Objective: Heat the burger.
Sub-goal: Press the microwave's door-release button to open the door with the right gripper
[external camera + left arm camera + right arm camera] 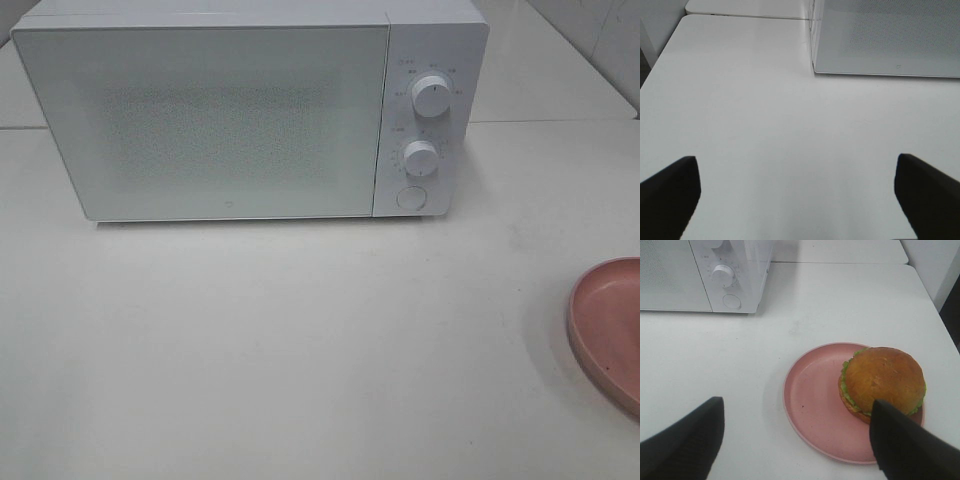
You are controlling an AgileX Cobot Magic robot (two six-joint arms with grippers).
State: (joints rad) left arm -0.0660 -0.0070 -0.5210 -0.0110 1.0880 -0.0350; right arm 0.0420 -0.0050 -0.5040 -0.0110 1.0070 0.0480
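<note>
My left tool and right tool stand wide open, empty; only the right wrist view shows the burger.

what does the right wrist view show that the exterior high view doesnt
Only the right wrist view: the burger sitting on the pink plate, and the right gripper with its jaws open. Only the exterior high view: the microwave with its whole closed door. Both: the microwave, its lower knob, at least an edge of the plate, and the white table.
</note>
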